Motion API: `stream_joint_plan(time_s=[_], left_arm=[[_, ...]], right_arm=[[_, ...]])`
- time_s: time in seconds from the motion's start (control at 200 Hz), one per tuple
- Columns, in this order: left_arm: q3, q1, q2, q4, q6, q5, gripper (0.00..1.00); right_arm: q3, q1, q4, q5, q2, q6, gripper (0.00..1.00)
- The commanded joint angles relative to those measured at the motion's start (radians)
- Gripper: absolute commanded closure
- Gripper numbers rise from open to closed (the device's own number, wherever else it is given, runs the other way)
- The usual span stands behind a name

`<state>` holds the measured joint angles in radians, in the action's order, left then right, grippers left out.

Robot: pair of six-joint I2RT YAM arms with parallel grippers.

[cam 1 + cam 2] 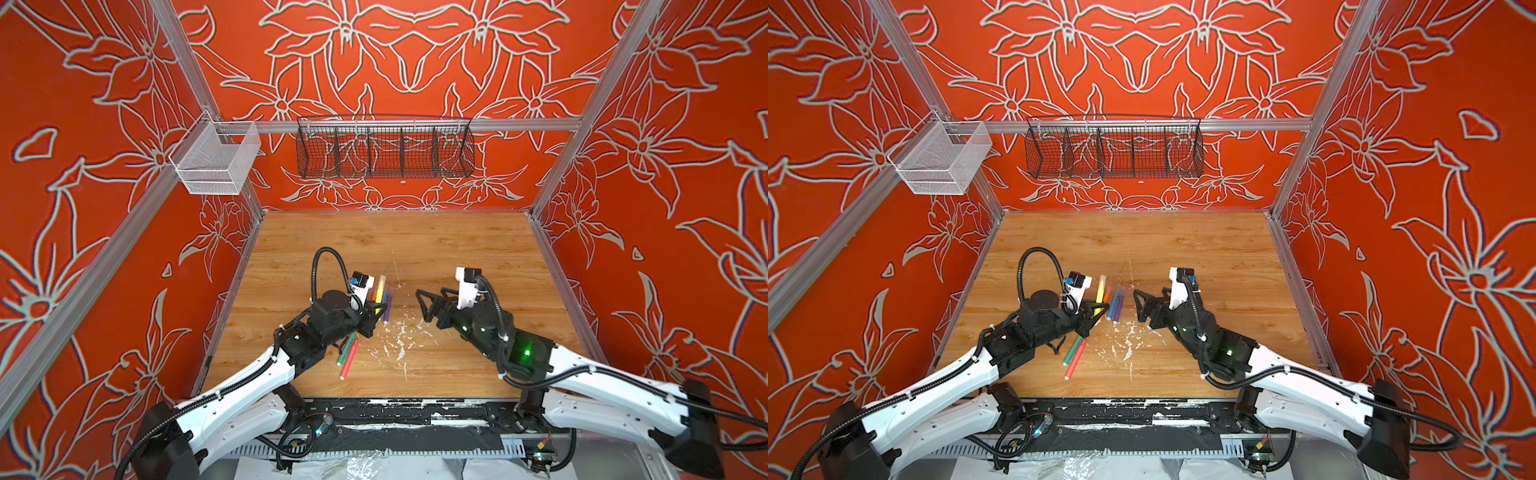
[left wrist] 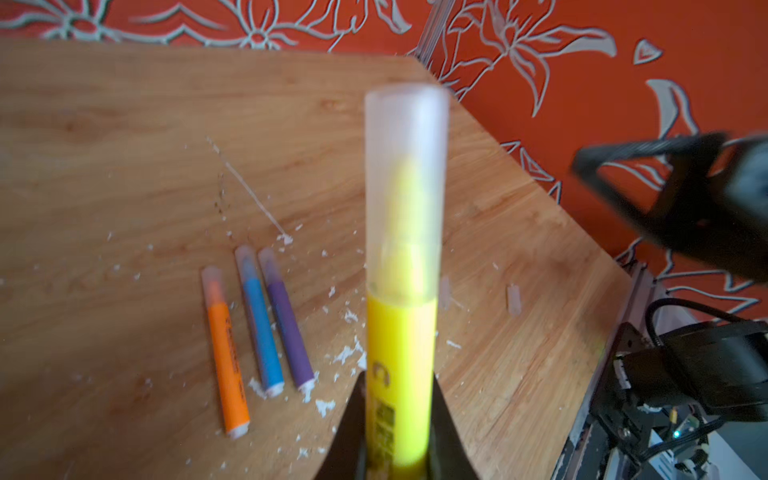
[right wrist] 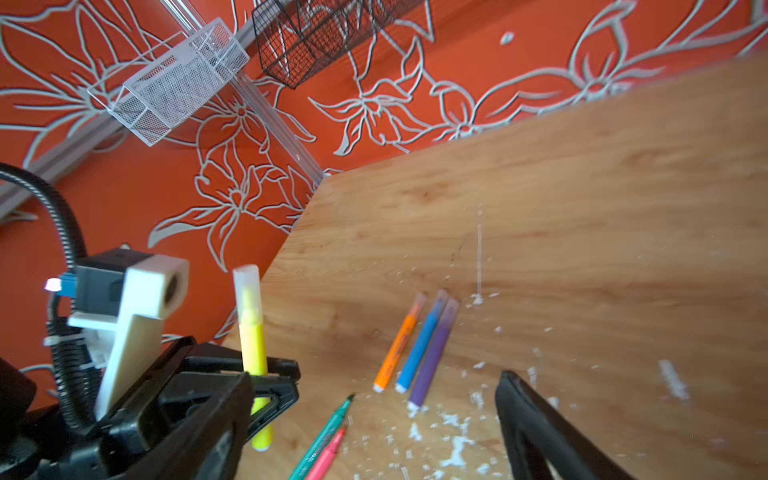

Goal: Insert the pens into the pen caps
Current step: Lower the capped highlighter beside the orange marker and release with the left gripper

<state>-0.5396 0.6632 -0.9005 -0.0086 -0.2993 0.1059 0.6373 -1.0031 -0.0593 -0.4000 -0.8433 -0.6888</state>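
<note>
Surface (image 1: 374, 237): wood-grain laminate, smooth, low sheen, with rough white flecks (image 1: 401, 345) crusted on it. Yellow pen (image 2: 401, 345): glossy smooth plastic barrel; its cap (image 2: 406, 166) is frosted translucent plastic. Orange pen (image 2: 227, 357), blue pen (image 2: 262, 332), purple pen (image 2: 291, 332): smooth plastic, duller, same frosted caps. Green pen (image 3: 322, 436), pink-red pen (image 3: 328, 455): smooth plastic, slight shine. Loose cap (image 2: 514, 299): cloudy clear plastic. Jaws: matt black plastic. Arm shells (image 1: 232, 399): smooth white plastic, satin. Hose (image 1: 328, 253): black, ribbed. Black basket (image 1: 384, 153): thin dark wire. White basket (image 1: 216, 162): fine mesh. Rail (image 1: 519, 124): silvery metal, dull. Walls (image 1: 83, 208): matt print.
</note>
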Motion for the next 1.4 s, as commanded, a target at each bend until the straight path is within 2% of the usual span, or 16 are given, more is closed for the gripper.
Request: stream_joint_plan(time_s=[0.0,0.105,0.385,0.575,0.701,0.801,1.081,1.291,1.391], left_arm=[[0.006,0.004,-0.020,-0.038,-0.041,-0.120,1.00],[-0.025,-0.013,-0.077,-0.071,-0.044,-0.191,1.00],[-0.216,-0.126,-0.450,-0.163,-0.066,-0.183,1.00],[-0.249,-0.135,-0.532,-0.165,-0.096,-0.264,1.00],[-0.276,-0.151,-0.572,-0.199,-0.100,-0.278,1.00],[-0.288,-0.152,-0.607,-0.207,-0.101,-0.280,1.00],[-0.321,-0.159,-0.712,-0.210,-0.100,-0.282,1.00],[-0.340,-0.159,-0.740,-0.213,-0.092,-0.236,0.86],[-0.341,-0.159,-0.730,-0.224,-0.092,-0.242,0.72]], right_arm=[[-0.014,0.039,0.156,-0.119,0.072,0.056,0.03],[-0.038,0.094,0.206,-0.166,0.116,0.074,0.02],[-0.087,0.321,0.278,-0.176,0.088,0.106,0.02],[-0.137,0.520,0.230,-0.123,0.023,0.136,0.02],[-0.167,0.598,0.183,-0.141,-0.030,0.158,0.04],[-0.189,0.632,0.148,-0.183,-0.064,0.163,0.04],[-0.215,0.655,0.108,-0.141,-0.064,0.162,0.03],[-0.229,0.657,0.108,-0.123,-0.046,0.163,0.03],[-0.232,0.656,0.105,-0.122,-0.043,0.161,0.04]])
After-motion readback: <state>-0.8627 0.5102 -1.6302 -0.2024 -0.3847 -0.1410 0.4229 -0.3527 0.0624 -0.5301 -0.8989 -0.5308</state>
